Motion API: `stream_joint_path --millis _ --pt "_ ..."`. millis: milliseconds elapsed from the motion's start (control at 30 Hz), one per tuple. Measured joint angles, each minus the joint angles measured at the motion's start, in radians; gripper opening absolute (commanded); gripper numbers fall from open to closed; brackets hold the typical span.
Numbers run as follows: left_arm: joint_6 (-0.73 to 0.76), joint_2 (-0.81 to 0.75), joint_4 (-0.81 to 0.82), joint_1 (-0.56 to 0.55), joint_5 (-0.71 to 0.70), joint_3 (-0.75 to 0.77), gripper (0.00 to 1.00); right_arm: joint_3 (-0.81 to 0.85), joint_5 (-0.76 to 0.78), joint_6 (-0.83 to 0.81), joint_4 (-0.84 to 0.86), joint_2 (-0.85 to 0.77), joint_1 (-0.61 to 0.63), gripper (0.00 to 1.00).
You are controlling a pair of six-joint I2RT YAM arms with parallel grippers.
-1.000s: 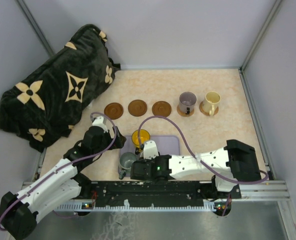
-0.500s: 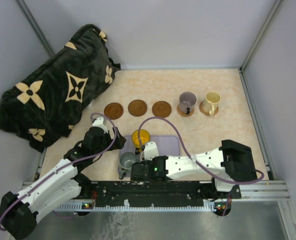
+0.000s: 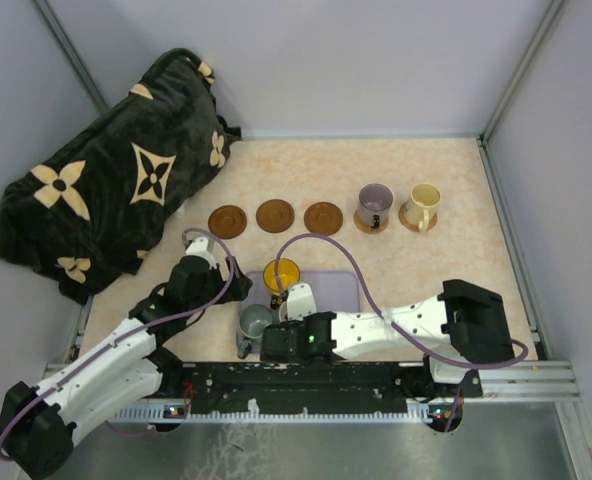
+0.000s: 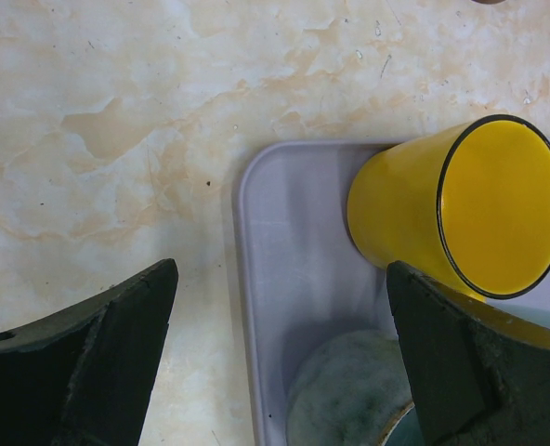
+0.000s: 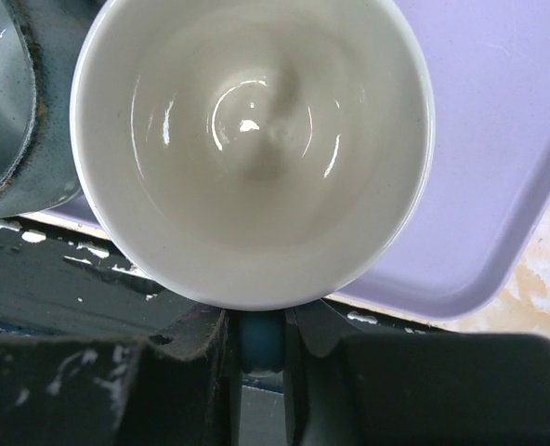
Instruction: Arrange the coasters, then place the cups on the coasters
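Three bare brown coasters (image 3: 274,215) lie in a row at the back. To their right, a purple-grey cup (image 3: 374,206) and a beige cup (image 3: 423,205) each stand on a coaster. The yellow cup (image 3: 281,274) (image 4: 470,209) and grey-green cup (image 3: 255,322) (image 4: 359,390) sit in the lavender tray (image 4: 275,269). My left gripper (image 4: 284,362) hangs open over the tray's left rim, holding nothing. My right gripper (image 5: 261,348) is shut on the blue handle (image 5: 261,336) of the cream-white cup (image 5: 252,139), which stands at the tray's near edge, hidden under the arm in the top view.
A dark flowered blanket (image 3: 106,170) is piled at the back left. Grey walls with metal posts enclose the table. The grey-green cup (image 5: 1,102) stands right beside the white one. The tray rim (image 5: 498,186) lies close to the near rail.
My right gripper's fingers have closed onto the white cup's blue handle, and that arm has shifted slightly toward the near edge. The left arm has hardly moved.
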Motion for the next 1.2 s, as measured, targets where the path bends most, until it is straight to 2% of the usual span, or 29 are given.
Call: stream_joint_path --millis 233,567,733,900,1033,1200 --pt "-0.003 0.0 0.0 0.0 0.0 -0.004 1.0 -0.001 0.03 0.055 -0.053 -0.008 0.025 0.0" --pt "-0.003 0.008 0.0 0.0 -0.001 -0.004 1.0 0.006 0.159 0.257 -0.276 -0.086 0.04 0.0" --pt "-0.003 0.014 0.001 0.0 -0.002 -0.004 1.0 0.061 0.235 0.282 -0.345 -0.091 -0.009 0.0" --pt "-0.003 0.037 0.002 0.0 -0.004 -0.004 1.0 0.065 0.271 0.132 -0.257 -0.159 -0.18 0.0" --pt "-0.003 0.056 0.011 0.0 -0.01 -0.004 1.0 0.012 0.249 -0.099 -0.039 -0.271 -0.384 0.0" --pt "-0.002 0.08 0.03 0.0 -0.023 -0.004 1.0 0.006 0.196 -0.319 0.145 -0.281 -0.587 0.0"
